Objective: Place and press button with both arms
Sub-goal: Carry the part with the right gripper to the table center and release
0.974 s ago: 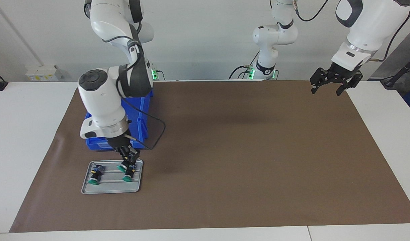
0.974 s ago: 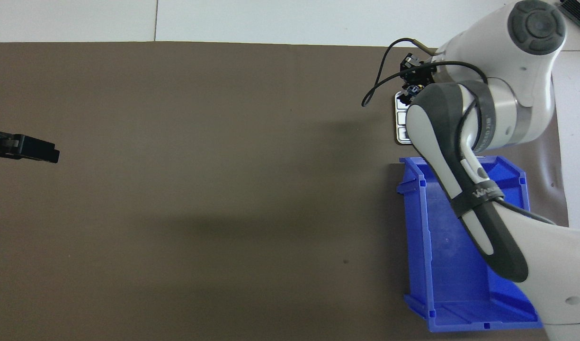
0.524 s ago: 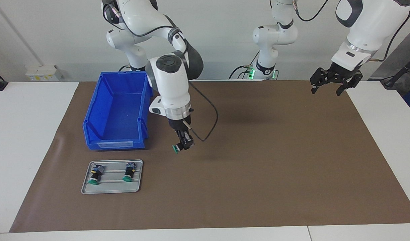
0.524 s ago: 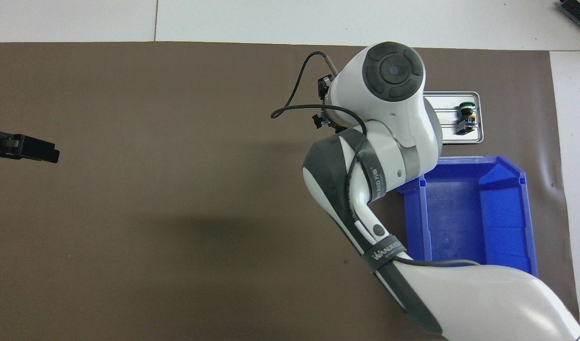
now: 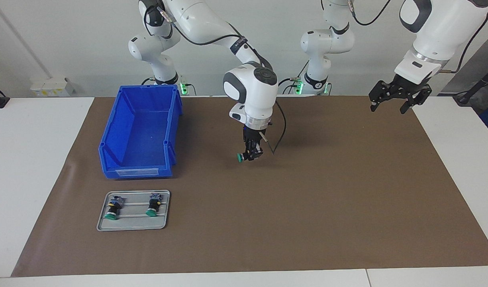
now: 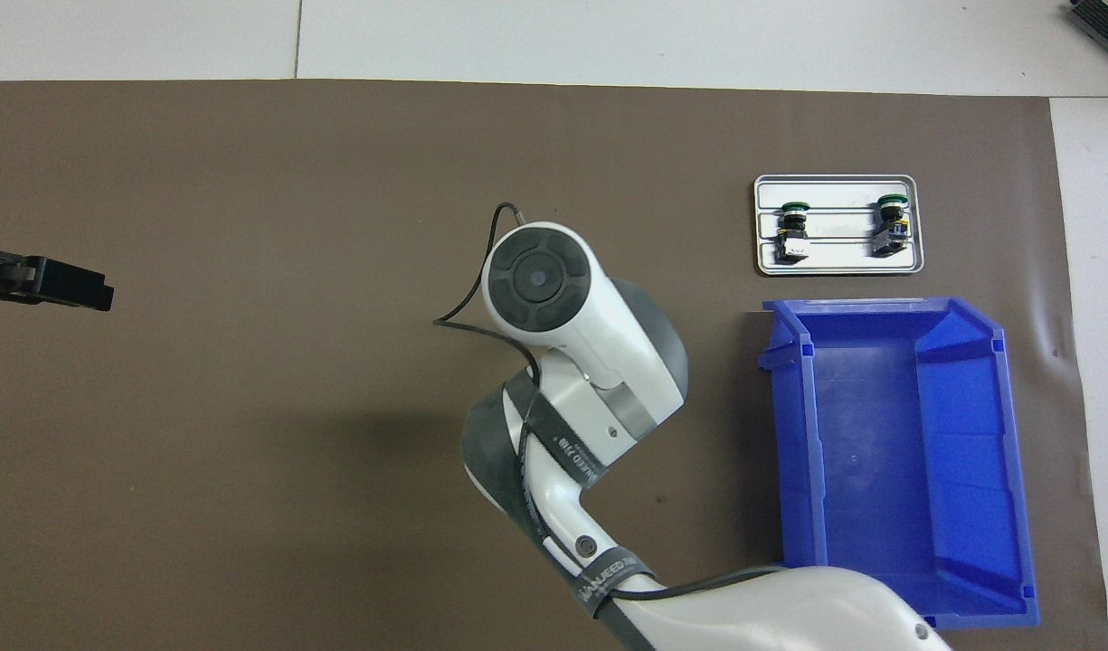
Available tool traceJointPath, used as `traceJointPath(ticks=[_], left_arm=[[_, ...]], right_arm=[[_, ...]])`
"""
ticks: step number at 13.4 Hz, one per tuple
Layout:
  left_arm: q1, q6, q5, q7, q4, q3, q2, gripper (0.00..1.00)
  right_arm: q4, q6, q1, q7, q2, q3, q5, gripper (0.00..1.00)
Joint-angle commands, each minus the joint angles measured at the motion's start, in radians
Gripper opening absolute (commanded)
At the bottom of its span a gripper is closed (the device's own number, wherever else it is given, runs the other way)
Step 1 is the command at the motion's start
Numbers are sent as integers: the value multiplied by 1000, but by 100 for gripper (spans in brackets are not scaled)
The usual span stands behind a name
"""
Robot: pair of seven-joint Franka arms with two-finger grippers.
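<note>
The small green-capped push-button (image 5: 242, 157) is held in the closed jaws of the right gripper (image 5: 251, 154) above the brown mat's (image 5: 307, 199) middle. It should be lowered on its side, cap pointing sideways. The left gripper (image 5: 391, 101) waits with jaws spread, empty.

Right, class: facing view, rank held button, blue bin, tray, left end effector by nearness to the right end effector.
1. Held button, in the right end effector grip.
2. Blue bin and tray, right arm's end: too close to call.
3. Left end effector, left arm's end.

Bright, even light; soft shadows.
</note>
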Motion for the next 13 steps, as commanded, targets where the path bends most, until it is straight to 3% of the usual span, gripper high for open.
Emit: traceJointPath(ticks=[1, 4, 13], left_arm=[[10, -8, 19, -10, -12, -7, -12, 100], [8, -8, 19, -10, -12, -7, -12, 100], [8, -8, 19, -10, -12, -7, -12, 100]], right_arm=[[-93, 76, -1, 52, -21, -2, -29, 0], [-167, 164, 21, 129, -21, -2, -30, 0], [-167, 166, 37, 240, -22, -2, -32, 0]])
